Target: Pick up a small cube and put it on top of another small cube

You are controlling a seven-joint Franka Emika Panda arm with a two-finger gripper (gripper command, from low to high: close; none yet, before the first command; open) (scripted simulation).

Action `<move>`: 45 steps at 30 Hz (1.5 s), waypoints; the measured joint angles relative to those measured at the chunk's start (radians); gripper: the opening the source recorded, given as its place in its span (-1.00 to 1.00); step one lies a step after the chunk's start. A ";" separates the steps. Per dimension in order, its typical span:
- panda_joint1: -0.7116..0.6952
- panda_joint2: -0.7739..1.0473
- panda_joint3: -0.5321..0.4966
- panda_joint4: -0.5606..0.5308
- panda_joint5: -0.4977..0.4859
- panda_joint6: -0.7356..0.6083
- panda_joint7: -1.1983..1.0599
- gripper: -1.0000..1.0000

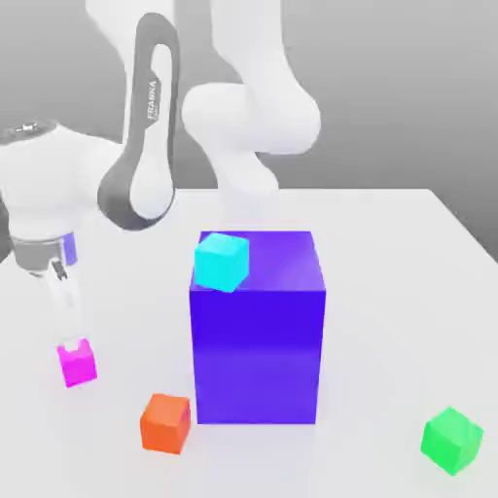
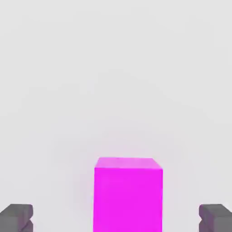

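The small magenta cube [image 1: 78, 366] rests on the white table at the exterior view's left. My gripper [image 1: 70, 342] reaches down right over it, fingers at its top. In the hand view the magenta cube [image 2: 128, 194] sits between the two grey fingertips [image 2: 16, 217], which stand wide apart and clear of its sides, so the gripper is open. The small green cube [image 1: 451, 440] lies far off at the exterior view's right, near the front of the table.
A big blue-purple block [image 1: 258, 331] stands mid-table with a cyan cube [image 1: 222, 262] on its top corner. An orange cube [image 1: 165, 423] lies by the block's front corner, between the magenta cube and the block. The white table [image 1: 389, 292] stretches behind.
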 joint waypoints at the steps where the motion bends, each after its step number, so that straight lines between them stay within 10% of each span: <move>1: -0.023 0.036 0.028 0.007 0.027 0.028 -0.020 0.00; 3: -0.071 0.108 0.085 0.021 0.066 0.086 -0.050 0.00; 4: -0.090 0.136 0.107 0.027 0.078 0.108 -0.060 -1.00; 19: -0.037 -0.067 0.029 0.019 -0.091 -0.097 0.054 -1.00; 29: 0.167 0.052 0.195 0.290 -0.129 -0.322 0.193 -1.00; 45: 0.676 0.071 0.492 0.433 -0.235 -0.419 0.808 -1.00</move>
